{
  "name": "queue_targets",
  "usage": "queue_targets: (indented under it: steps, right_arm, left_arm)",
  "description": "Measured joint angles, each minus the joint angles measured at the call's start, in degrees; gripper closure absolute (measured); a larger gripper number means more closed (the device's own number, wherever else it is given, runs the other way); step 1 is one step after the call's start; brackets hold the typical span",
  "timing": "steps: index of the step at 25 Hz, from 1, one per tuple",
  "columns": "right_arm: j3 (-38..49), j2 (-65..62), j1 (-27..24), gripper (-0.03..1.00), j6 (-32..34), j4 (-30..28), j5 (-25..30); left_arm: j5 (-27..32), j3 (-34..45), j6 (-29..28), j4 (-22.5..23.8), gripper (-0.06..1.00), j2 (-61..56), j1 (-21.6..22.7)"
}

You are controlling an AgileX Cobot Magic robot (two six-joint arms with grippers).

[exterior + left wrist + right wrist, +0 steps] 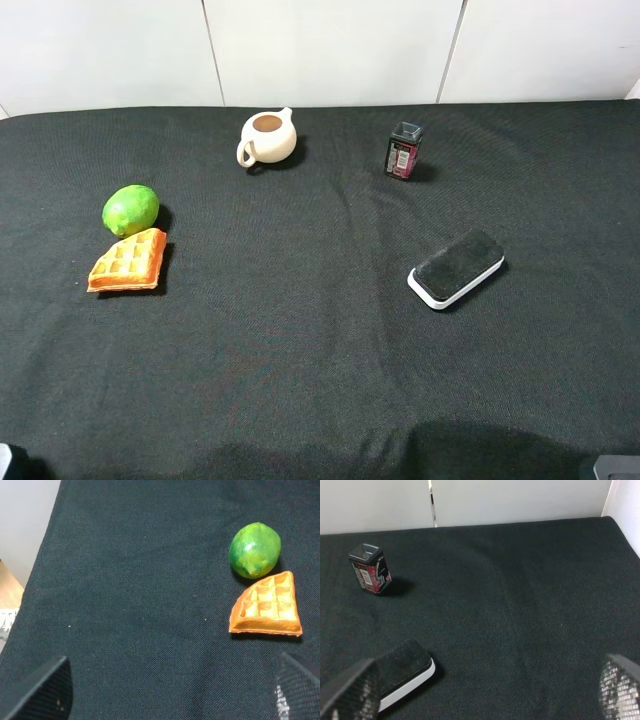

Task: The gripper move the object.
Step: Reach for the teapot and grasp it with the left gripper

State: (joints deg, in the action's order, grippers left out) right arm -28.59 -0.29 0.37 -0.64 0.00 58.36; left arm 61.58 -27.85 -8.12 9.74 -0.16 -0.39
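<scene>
Left gripper (169, 692) and right gripper (485, 692) both spread wide, empty. Teapot (268, 137) sits far back; I expect an off-centre pinch on its round body slips or tips it.

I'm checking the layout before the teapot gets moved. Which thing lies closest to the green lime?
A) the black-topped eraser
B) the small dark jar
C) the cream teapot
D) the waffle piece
D: in the high view the waffle piece lies right beside the lime, nearer than anything else on the cloth.
</scene>
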Motion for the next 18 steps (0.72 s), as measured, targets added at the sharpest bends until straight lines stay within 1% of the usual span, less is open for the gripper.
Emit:
queue_targets:
  steps: [18]
  right_arm:
    - [0.0,0.0,0.0,0.31,0.0,0.0,0.0]
  left_arm:
    - [0.0,0.0,0.0,0.0,0.15,0.0,0.0]
